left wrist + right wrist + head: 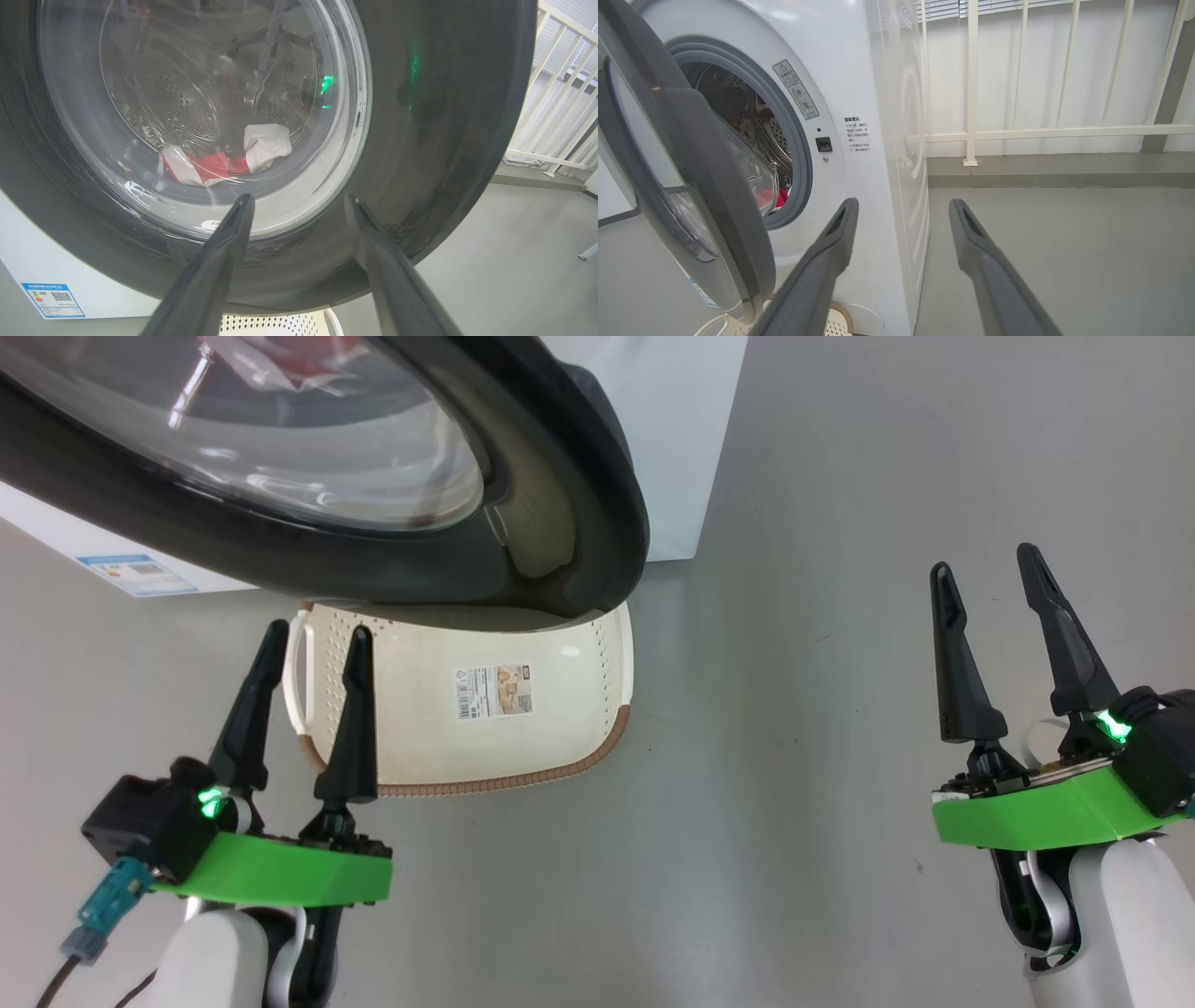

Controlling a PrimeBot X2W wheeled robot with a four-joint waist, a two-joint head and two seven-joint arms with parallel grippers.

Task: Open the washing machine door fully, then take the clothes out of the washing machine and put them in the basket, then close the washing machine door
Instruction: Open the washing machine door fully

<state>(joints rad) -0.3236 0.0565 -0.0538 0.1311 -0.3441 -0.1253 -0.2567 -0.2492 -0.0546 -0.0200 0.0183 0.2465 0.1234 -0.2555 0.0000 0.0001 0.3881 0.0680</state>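
Clothes (212, 166) show clearly from left wrist, perhaps faintly overhead.

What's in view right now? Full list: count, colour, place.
washing machine: one, white, on the floor ahead
washing machine door: one, black rim with clear glass, partly open, above the basket
clothes: red and white pieces, count unclear, at the bottom of the drum
basket: one, cream with brown rim, on the floor under the door
label: one, blue and white, low on the machine's front
railing: one, white, beyond the machine's side
floor: grey
left gripper: one, dark fingers, open, by the basket
right gripper: one, dark fingers, open, over bare floor
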